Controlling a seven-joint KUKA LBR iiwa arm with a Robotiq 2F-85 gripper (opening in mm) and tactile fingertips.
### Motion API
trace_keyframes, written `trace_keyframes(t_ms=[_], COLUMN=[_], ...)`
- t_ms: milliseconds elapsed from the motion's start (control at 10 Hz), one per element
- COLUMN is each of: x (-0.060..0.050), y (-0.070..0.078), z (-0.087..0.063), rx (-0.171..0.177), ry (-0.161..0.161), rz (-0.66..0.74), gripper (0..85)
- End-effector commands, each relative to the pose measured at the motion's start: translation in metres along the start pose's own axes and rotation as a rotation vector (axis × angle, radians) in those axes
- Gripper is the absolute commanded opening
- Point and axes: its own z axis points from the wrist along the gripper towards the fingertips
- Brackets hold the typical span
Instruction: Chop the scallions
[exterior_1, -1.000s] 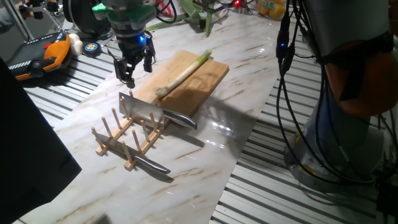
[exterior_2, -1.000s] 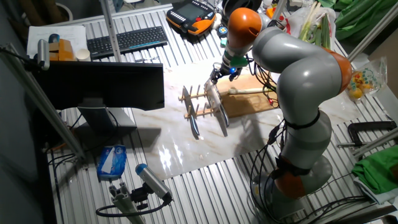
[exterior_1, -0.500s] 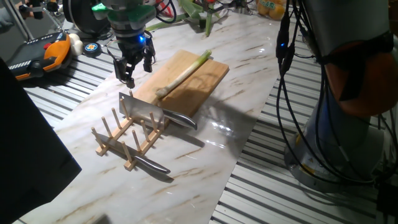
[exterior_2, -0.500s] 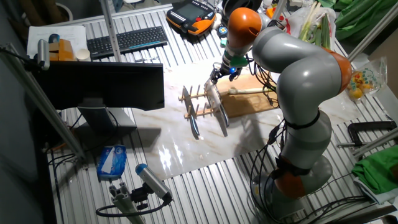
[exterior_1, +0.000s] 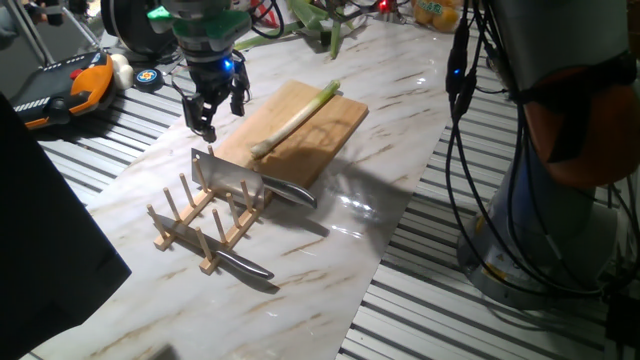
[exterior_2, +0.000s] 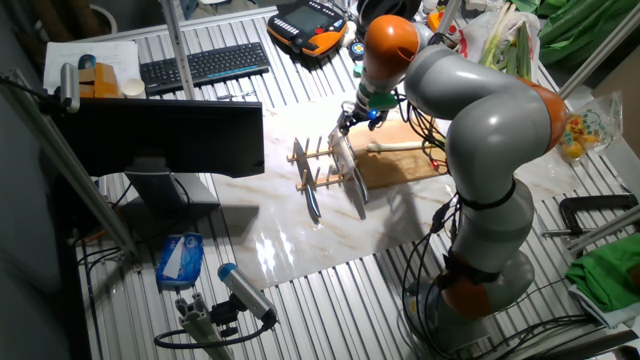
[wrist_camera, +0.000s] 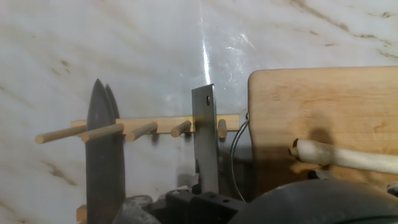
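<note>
Scallions (exterior_1: 292, 121): one slim white-to-green stalk, lying uncut on wooden cutting board (exterior_1: 330, 140). No visible change since a second ago; end effector (exterior_1: 212, 112) hovering open, empty, above steel cleaver (exterior_1: 228, 178) in pegged wooden rack (exterior_1: 190, 228).

The arm (exterior_2: 480, 110) is fat and rounded — smooth grey casing with orange bands at its joints and base. Black cables trail down its side. Its black pincer (exterior_1: 210, 108) sits under a green ring, a small blue light glowing.

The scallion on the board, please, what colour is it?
Creamy white shading to light green scallion; clearest in one fixed view.
</note>
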Motion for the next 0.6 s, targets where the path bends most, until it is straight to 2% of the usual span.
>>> trace_keyframes(t_ms=[0,200,300,500], x=[0.0000,0.0000,0.0000,0.0000], y=[0.0000,0.0000,0.0000,0.0000], z=[0.0002,0.0002,0.0002,0.0002], rx=[-0.007,-0.039,-0.038,-0.035], ry=[0.006,0.020,0.024,0.008], rz=[0.002,0.001,-0.008,-0.034], gripper=[85.0,85.0,85.0,85.0])
